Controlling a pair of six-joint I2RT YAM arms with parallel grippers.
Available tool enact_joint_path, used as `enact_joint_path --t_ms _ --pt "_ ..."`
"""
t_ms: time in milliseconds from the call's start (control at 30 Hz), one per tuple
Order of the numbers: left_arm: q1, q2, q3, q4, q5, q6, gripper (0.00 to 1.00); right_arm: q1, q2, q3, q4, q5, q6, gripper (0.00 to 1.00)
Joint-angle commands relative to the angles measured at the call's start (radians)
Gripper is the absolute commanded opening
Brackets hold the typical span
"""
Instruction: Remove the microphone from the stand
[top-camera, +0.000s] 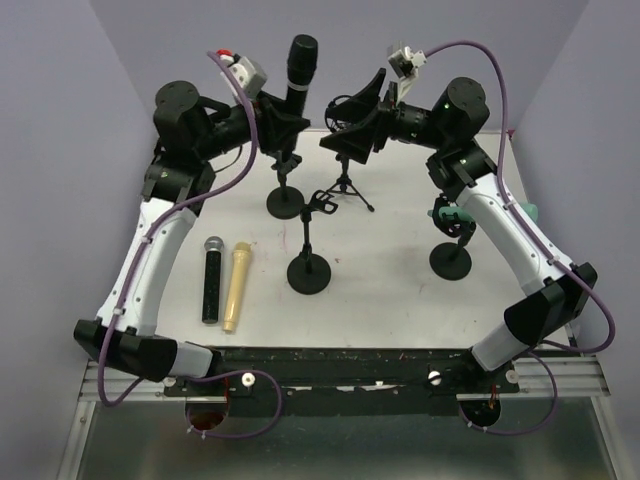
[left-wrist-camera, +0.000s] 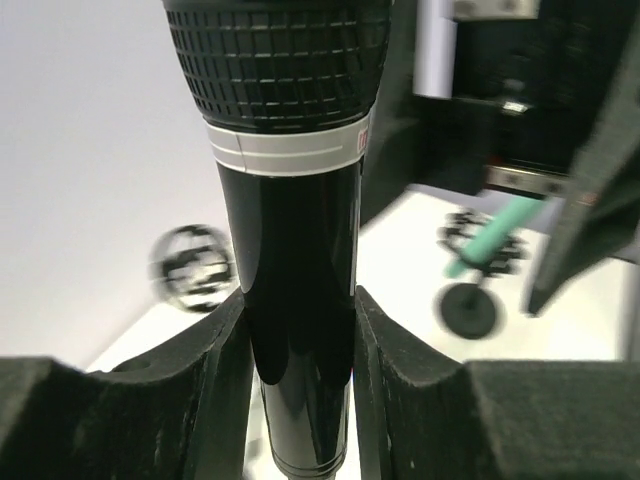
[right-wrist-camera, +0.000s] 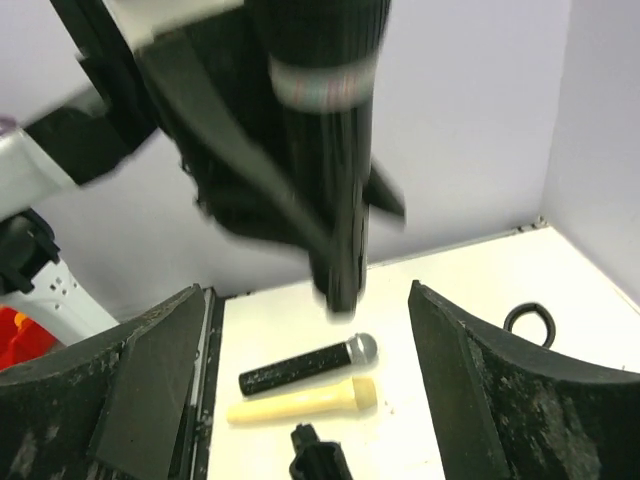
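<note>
Holding black microphone (left-wrist-camera: 290, 200) upright, left pincer (left-wrist-camera: 300, 340) closed on its handle, right pincer (right-wrist-camera: 308, 340) open nearby.

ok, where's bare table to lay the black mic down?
Widest bare patch: between the middle stand and the right stand, running to the front edge. A narrower gap lies between the cream mic and the middle stand. Crowded at the back around the tripod and back stand.

A robot lab booth: plain lilac walls (top-camera: 70, 90) box in a white table (top-camera: 400, 290) edged by a metal rail (top-camera: 350, 392)
</note>
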Motion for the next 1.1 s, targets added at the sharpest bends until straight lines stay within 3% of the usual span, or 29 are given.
enact_joint_path --t_ms 0,133,300,467,633,833,1067 --pt "0.08 -0.133 0.094 -0.315 -0.34 0.325 0.0 -0.018 -0.059 -0.047 -0.079 -0.031 -0.036 0.91" --pt "0.169 -0.232 0.001 -0.524 -0.642 0.537 0.0 -0.034 -0.079 -0.078 -0.117 -0.004 -0.088 0.93" --pt "0.352 -0.272 -0.168 -0.826 -0.981 0.5 0.0 -0.037 -0.082 -0.099 -0.142 0.031 -0.122 0.93" --pt "0.557 -0.389 -0.575 -0.764 -0.933 0.451 0.0 -0.043 -0.058 -0.082 -0.151 0.021 -0.123 0.93" --pt "0.64 -0.38 -0.776 -0.723 -0.871 0.408 0.0 -0.047 -0.044 -0.052 -0.198 0.019 -0.165 0.93" --pt "0.677 -0.253 -0.857 -0.658 -0.856 0.391 0.0 -0.049 -0.059 -0.073 -0.2 0.038 -0.16 0.93" --pt "0.677 -0.003 -0.785 -0.684 -0.718 0.433 0.0 -0.05 -0.067 -0.084 -0.23 0.047 -0.179 0.93"
